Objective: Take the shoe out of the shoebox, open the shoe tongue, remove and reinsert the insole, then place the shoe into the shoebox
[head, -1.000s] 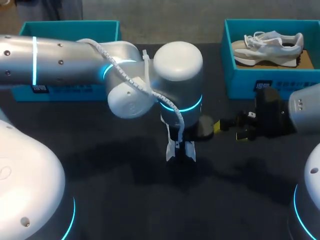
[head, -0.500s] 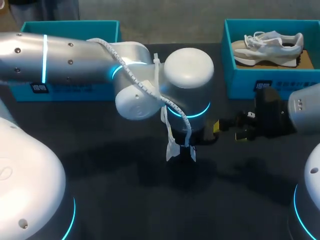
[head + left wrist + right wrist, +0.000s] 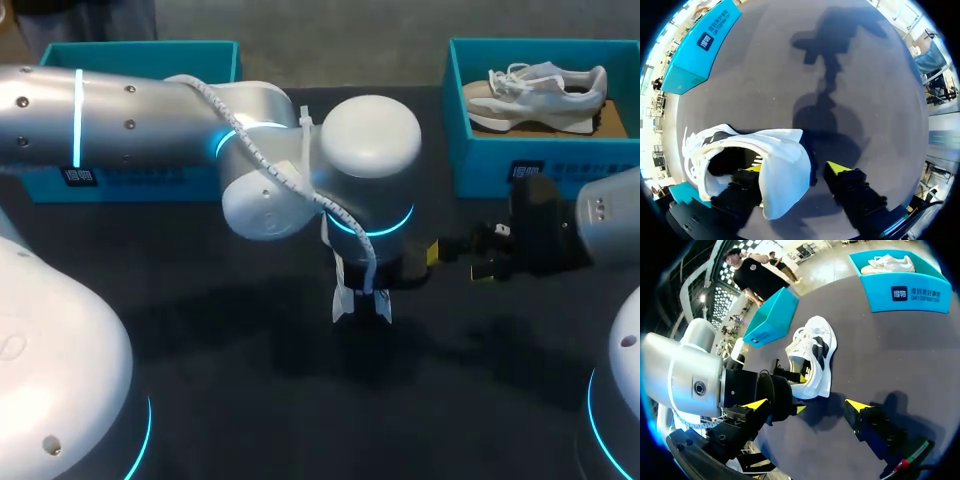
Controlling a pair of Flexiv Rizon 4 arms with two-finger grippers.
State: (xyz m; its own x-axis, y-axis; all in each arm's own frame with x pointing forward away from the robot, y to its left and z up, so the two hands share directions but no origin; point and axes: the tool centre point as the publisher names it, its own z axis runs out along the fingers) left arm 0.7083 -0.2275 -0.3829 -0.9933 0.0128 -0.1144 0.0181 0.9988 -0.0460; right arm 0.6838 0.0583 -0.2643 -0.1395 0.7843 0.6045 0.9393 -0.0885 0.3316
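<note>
A white shoe with black panels [image 3: 815, 357] lies on the dark table, mostly hidden under my left wrist in the head view, where only its white heel end [image 3: 342, 300] shows. My left gripper [image 3: 796, 169] is closing on the shoe's heel wall [image 3: 785, 175]: one finger is inside the opening, the other outside. My right gripper [image 3: 806, 405] stands open just right of the shoe, nothing between its fingers; it also shows in the head view [image 3: 460, 262]. A teal shoebox [image 3: 480, 165] sits at the back right.
The back-right box holds another pale shoe [image 3: 545, 95]. A second teal box [image 3: 140, 50] stands at the back left, behind my left arm [image 3: 150, 110]. My two grippers are close together at mid-table.
My left wrist has shifted slightly to the right over the shoe. The shoe, the right arm and the boxes have stayed put.
</note>
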